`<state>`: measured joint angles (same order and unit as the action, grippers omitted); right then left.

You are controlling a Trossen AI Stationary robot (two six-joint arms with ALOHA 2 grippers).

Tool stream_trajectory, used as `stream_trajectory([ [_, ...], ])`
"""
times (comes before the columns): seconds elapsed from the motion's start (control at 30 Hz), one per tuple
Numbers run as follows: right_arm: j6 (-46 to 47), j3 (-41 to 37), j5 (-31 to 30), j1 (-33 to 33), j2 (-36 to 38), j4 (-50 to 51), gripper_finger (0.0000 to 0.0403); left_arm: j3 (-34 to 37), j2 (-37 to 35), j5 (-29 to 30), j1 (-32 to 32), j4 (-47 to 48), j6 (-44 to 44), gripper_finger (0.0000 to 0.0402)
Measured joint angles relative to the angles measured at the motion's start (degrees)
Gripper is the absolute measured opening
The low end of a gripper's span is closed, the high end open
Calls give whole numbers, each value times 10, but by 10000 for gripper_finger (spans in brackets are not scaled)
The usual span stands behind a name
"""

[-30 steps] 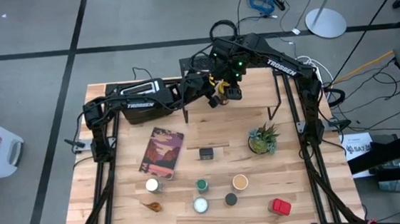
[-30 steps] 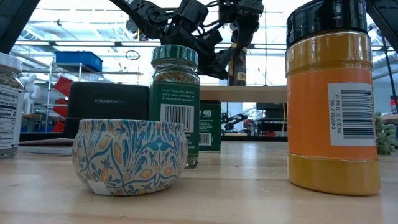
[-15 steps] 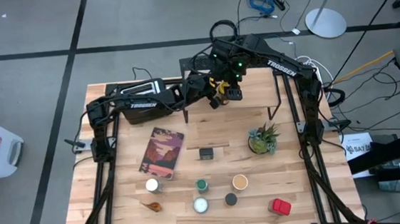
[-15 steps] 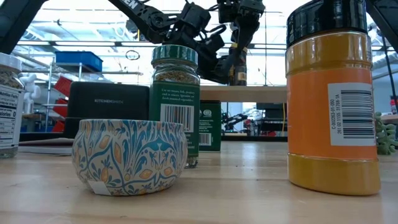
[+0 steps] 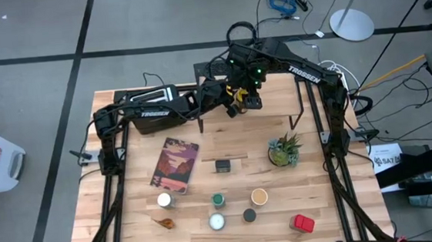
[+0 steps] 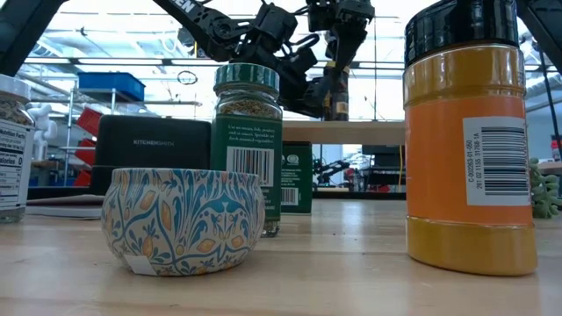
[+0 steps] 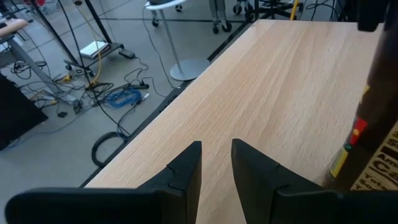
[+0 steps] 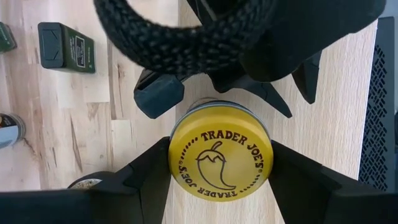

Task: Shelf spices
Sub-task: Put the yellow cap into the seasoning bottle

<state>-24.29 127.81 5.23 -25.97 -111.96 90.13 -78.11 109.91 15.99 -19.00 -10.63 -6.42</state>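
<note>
The shelf (image 5: pixel 276 97) stands at the table's far side, its light wooden top on thin black legs. Over its left part my right gripper (image 8: pixel 219 171) points down, shut on a spice jar with a yellow lid (image 8: pixel 219 159). In the low view the dark jar (image 6: pixel 334 95) is upright with its base at the shelf top (image 6: pixel 378 132). My left gripper (image 7: pixel 216 163) reaches in almost level from the table's left. It is close beside the jar (image 7: pixel 373 118), with a narrow gap and nothing between its fingers. More spices stand on the near part of the table. My right gripper pinches the jar at its top, just under the yellow lid's rim (image 8: pixel 175 163), one finger (image 8: pixel 146 180) on each side. The fingers come from above, pointing down. The jar is upright, its base at the shelf top; whether it rests there I cannot tell.
A black toaster (image 5: pixel 149 111) stands left of the shelf. On the table lie a book (image 5: pixel 175 164), a green tin (image 5: pixel 222 165) and a potted plant (image 5: pixel 283 150). Near the front edge stand several spices, among them a green-lidded jar (image 6: pixel 247 140), a floral tin (image 6: pixel 183 219) and an orange jar (image 6: pixel 470 132).
</note>
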Motion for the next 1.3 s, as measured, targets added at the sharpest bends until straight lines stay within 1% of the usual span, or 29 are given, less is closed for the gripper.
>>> stream_trajectory([
  [0.5,-2,-1,-11,0,5,0,224,0,-2,-3,7,6,-1,97],
  [1.3,-9,-1,-10,2,7,0,224,0,-2,-2,7,6,-2,97],
])
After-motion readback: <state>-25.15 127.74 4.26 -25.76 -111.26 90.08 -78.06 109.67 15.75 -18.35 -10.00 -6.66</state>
